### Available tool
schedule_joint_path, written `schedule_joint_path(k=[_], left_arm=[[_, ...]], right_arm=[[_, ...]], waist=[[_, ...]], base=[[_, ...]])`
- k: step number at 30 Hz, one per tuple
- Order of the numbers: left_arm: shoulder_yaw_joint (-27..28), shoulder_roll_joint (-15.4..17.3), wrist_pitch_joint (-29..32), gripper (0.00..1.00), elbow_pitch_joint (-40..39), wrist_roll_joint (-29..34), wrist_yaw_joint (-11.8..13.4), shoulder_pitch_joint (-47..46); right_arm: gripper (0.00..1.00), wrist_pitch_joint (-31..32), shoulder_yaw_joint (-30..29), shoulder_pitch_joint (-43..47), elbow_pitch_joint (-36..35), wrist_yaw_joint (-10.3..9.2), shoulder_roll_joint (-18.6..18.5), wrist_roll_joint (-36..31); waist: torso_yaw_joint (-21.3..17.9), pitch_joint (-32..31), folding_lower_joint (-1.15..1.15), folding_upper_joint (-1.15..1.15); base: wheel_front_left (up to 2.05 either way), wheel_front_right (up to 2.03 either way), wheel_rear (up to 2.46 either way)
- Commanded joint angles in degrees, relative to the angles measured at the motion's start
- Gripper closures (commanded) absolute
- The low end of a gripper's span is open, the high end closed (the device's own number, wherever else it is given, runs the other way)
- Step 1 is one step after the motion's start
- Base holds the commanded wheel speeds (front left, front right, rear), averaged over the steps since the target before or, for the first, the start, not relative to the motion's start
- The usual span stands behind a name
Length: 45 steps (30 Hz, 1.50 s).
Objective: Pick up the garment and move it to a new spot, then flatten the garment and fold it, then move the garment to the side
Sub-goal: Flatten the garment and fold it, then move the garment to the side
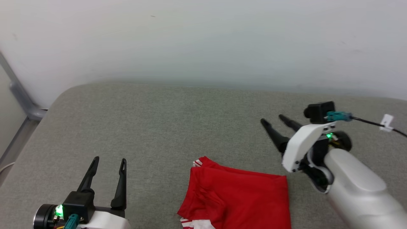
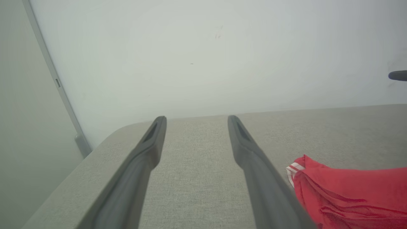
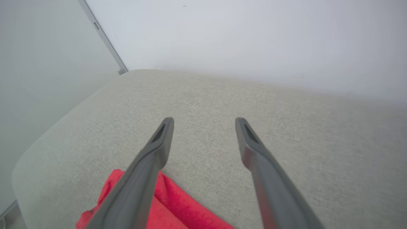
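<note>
The garment is a red shirt lying folded into a compact rectangle on the grey padded table, near the front edge at centre. White-and-red striped trim shows at its far left corner and at its front edge. My right gripper hovers open above the table just beyond the garment's far right corner, empty. My left gripper stands open at the lower left, well to the left of the garment, also empty. In the left wrist view the garment lies to the right of my fingers. In the right wrist view the garment sits below my fingers.
A pale wall rises right behind the table's far edge. A grey metal frame post stands at the left beside the table's rounded corner. A black cable with a white tag trails from my right wrist.
</note>
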Motion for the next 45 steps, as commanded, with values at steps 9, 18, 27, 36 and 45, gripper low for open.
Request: schedule_joint_path(k=[9, 18, 27, 36, 45], left_arm=[[-0.1, -2.0, -0.1, 0.0, -1.6, -0.5, -1.1, -1.2], [-0.2, -3.4, -0.1, 0.0, -2.9, 0.9, -1.4, -0.3], [0.9, -4.6, -0.1, 0.0, -4.6, 1.9, -2.7, 1.0], [0.9, -5.0, -0.1, 0.0, -4.3, 3.4, -3.7, 2.0], [0.6, -5.3, -0.1, 0.0, -4.2, 4.2, -4.3, 0.4]], right_arm=[[0.0, -8.6, -14.8, 9.9, -10.1, -0.04, -9.4, -20.5], [0.0, -10.5, -35.1, 28.0, -27.7, -0.05, -0.4, -33.2], [0.0, -11.3, -41.5, 39.5, -40.0, -0.05, 9.0, -39.0], [0.0, -9.2, -42.0, 41.3, -41.8, -0.04, 10.3, -39.5], [0.0, 5.3, -38.4, 40.2, -44.6, -0.04, 7.9, -36.9]], waist=[[-3.1, 1.8, 0.0, 0.0], [-4.2, 3.0, 0.0, 0.0], [-4.7, 3.3, 0.0, 0.0], [-4.6, 3.2, 0.0, 0.0], [-3.5, 4.9, 0.0, 0.0]], base=[[0.0, 0.0, 0.0], [0.0, 0.0, 0.0], [0.0, 0.0, 0.0], [0.0, 0.0, 0.0], [0.0, 0.0, 0.0]])
